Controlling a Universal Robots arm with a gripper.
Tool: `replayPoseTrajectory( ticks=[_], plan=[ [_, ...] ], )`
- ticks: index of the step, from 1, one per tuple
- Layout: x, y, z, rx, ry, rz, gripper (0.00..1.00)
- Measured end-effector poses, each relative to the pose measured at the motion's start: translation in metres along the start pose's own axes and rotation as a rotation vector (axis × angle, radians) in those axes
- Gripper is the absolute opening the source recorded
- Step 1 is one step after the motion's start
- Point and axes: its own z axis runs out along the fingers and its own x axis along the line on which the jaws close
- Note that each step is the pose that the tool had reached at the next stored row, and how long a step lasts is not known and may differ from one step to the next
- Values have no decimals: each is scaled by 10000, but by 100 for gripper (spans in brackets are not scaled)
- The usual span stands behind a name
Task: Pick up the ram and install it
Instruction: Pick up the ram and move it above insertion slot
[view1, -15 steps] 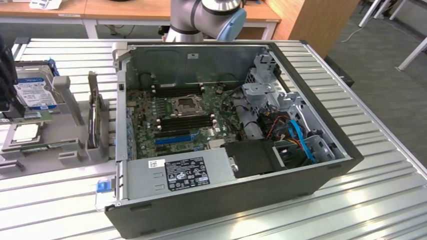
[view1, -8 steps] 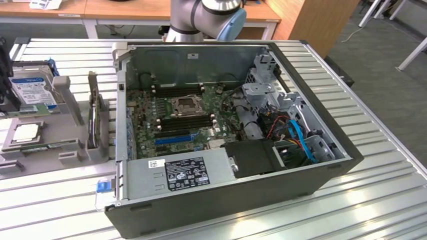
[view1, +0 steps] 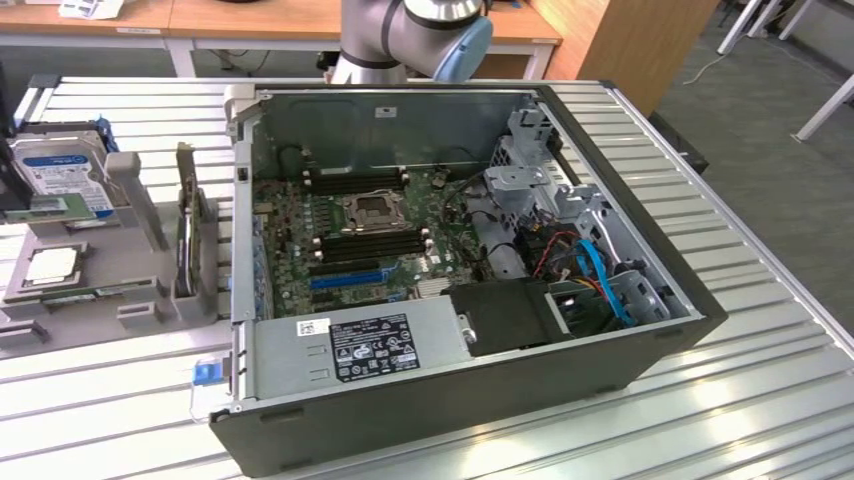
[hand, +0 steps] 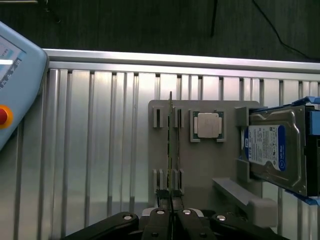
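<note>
The gripper (hand: 170, 206) is seen in the wrist view clenched, its fingers drawn together with the ram held between them, poised over the grey holder. The ram is held above the grey holder (hand: 205, 165), which lies at the exterior view's lower left, outside the open computer case (view1: 641, 350); it has already been lifted out. Several failures can be foreseen. The processor (hand: 207, 125) is set in the holder, and the hard drive (hand: 272, 150) near that, so either could be knocked by a low move. A grip taken off centre might let the stick swing, and at the memory slots (view1: 374, 245) a skewed board could be forced against the socket.
</note>
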Motion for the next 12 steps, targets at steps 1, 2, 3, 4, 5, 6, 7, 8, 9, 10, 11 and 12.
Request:
replayPoseTrajectory(
  ticks=[1, 2, 3, 4, 5, 6, 7, 8, 9, 10, 11, 12],
  plan=[
    [-1, 0, -13, 0, 0, 0, 12],
    [-1, 1, -26, 0, 0, 0, 12],
    [-2, 2, -42, 0, 1, 0, 12],
    [-3, 2, -56, 0, 0, -1, 12],
    [-4, 3, -71, 1, 0, 0, 12],
    [-5, 4, -88, 0, 0, 0, 12],
    [-6, 4, -103, 0, 0, -1, 12],
    [-6, 5, -118, 0, 0, -1, 12],
    [-7, 6, -132, 0, 0, 0, 12],
    [-8, 7, -146, 0, 0, -1, 12],
    [-9, 7, -161, 0, 0, 0, 12],
    [-10, 8, -175, 0, 0, 0, 12]
  ],
)
